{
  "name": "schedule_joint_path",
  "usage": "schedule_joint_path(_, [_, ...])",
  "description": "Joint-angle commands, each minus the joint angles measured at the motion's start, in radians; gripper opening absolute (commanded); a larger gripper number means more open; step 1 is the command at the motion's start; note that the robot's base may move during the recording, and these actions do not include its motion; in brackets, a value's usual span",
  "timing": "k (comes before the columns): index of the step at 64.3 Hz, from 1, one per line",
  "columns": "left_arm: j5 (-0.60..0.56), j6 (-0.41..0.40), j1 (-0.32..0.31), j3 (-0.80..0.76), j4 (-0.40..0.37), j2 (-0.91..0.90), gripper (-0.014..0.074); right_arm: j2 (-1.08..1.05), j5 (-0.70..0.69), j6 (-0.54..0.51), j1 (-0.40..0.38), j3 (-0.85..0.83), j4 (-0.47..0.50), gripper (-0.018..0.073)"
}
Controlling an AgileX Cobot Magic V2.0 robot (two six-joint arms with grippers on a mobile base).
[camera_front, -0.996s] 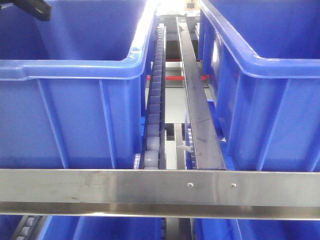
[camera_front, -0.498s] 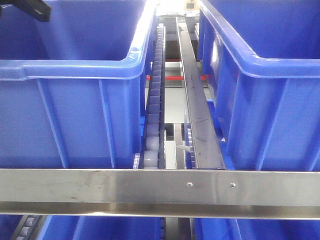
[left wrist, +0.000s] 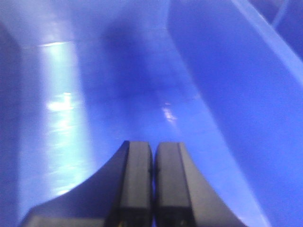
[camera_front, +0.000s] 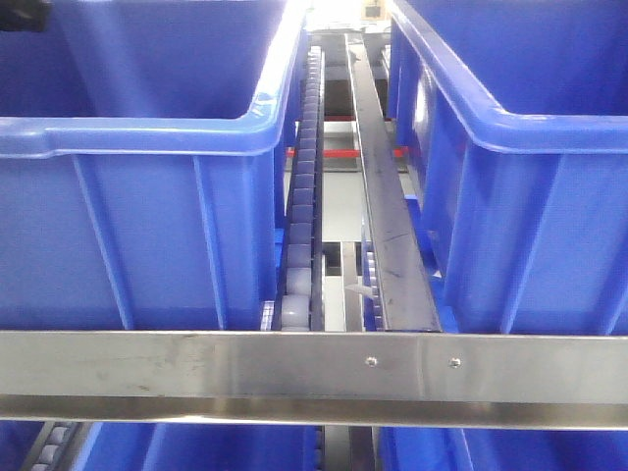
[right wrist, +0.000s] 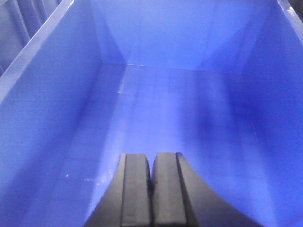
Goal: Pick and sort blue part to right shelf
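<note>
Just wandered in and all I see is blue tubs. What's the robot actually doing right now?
Not much is being handled at this moment. Two large blue bins, one on the left and one on the right, sit on a roller rack. The left gripper is down inside a bin with its fingers closed on nothing. The right gripper hangs over a bin's bare floor, also closed and holding nothing. No blue part shows in any view.

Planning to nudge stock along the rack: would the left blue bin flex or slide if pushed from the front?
Probably stiff: the left blue bin has vertical ribs and a thick rolled rim. It may roll back readily, since a roller track runs beside it, though what's under it is hidden. Glossy plastic looks slippery.
</note>
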Motion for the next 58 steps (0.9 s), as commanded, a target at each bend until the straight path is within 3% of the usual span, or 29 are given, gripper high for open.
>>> schedule_joint_path(1, [-0.065,-0.011,0.034,-0.033,-0.034,-0.052,0.0124,-0.015,-0.08,-0.004,-0.007,-0.04,0.003,0.0027])
schedule_joint_path(13, [-0.087,-0.011,0.122,0.039,-0.043,-0.218,0.0124,-0.092,-0.099,-0.004,-0.007,-0.023,0.003,0.0014])
schedule_joint_path(26, [-0.099,-0.011,0.19,0.22,-0.043,-0.456,0.0124,-0.231,-0.125,-0.004,-0.007,0.081,0.003,0.0014])
schedule_joint_path(43, [-0.14,-0.011,0.22,0.467,-0.043,-0.811,0.0124,-0.474,-0.132,-0.004,-0.007,0.271,0.003,0.0014])
schedule_joint_path(58, [-0.134,-0.011,0.22,0.559,-0.043,-1.003,0.0124,-0.644,-0.127,-0.004,-0.007,0.347,0.003,0.0014])
